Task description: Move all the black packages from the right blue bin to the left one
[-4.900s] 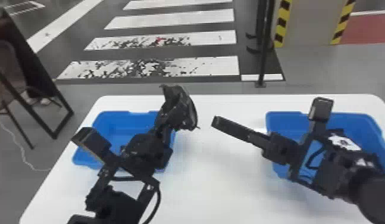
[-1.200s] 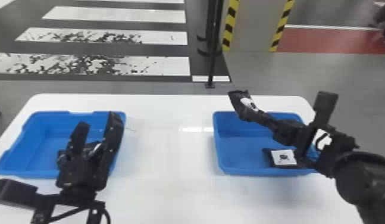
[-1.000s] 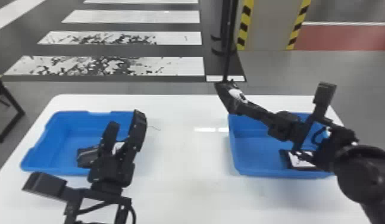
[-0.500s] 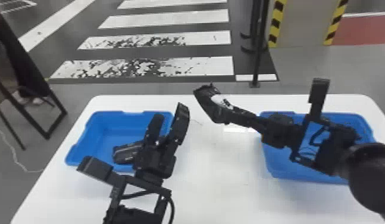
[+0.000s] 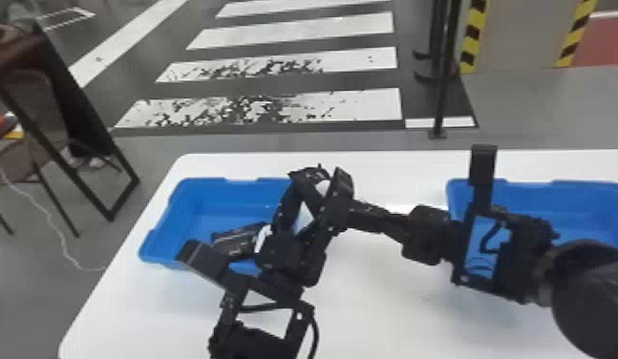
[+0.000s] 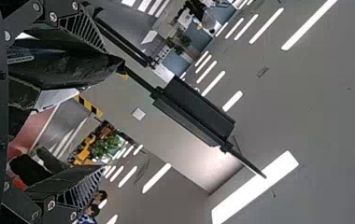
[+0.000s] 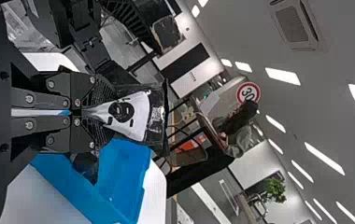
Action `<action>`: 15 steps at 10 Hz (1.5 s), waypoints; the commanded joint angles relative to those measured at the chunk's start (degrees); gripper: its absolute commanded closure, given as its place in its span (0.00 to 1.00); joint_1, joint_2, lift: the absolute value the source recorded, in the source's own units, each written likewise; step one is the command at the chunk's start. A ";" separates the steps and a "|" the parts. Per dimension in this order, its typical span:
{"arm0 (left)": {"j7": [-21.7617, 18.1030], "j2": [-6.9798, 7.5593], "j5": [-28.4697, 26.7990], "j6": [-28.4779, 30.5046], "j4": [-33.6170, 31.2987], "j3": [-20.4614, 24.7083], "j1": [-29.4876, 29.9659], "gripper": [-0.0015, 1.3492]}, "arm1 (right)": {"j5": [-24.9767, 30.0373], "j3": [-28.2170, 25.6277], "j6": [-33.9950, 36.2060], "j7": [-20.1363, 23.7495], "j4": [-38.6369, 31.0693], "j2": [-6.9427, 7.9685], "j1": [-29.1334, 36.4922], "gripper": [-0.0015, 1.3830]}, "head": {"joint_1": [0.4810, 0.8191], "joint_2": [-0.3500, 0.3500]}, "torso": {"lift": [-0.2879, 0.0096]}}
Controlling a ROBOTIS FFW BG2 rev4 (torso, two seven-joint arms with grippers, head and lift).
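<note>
White table (image 5: 393, 310) with rounded corners, left blue bin (image 5: 190, 203) on it, right blue bin (image 5: 580, 203) well apart

Smooth, slightly glossy plastic is seen in the left blue bin (image 5: 202, 205) and right blue bin (image 5: 537, 191). Light is reflected by the smooth white tabletop (image 5: 393, 296). A black package (image 7: 158, 123) is covered in crinkled, shiny plastic film; its white label (image 7: 139, 114) is creased, paper-like. Matt grey is shown by the floor (image 5: 154, 143).

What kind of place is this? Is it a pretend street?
Probably an indoor robot test hall made to look like a street: there are crossing stripes on the floor, a round road sign and ceiling lights.
</note>
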 commanded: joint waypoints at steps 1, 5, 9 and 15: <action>0.07 -0.25 -3.29 0.86 0.03 1.45 0.22 0.15 | -0.77 1.14 -0.06 0.04 -0.64 -0.07 -0.09 0.83 | 0.63 0.84 | 0.50; 0.34 -0.60 -8.77 3.95 0.17 3.62 0.22 0.45 | -1.34 1.60 -0.34 0.04 -1.62 -0.16 -0.09 0.83 | 0.63 0.88 | 0.50; 0.86 -0.69 -9.69 9.29 -3.07 5.22 1.34 0.90 | -2.03 1.60 -2.31 -0.04 -0.50 -0.25 -0.23 0.83 | 0.63 0.88 | 0.50; 5.35 -2.18 -26.48 9.43 5.09 17.67 -5.27 0.90 | -6.37 -2.29 -3.29 -0.22 3.02 -0.43 3.29 0.08 | 0.63 0.93 | 0.50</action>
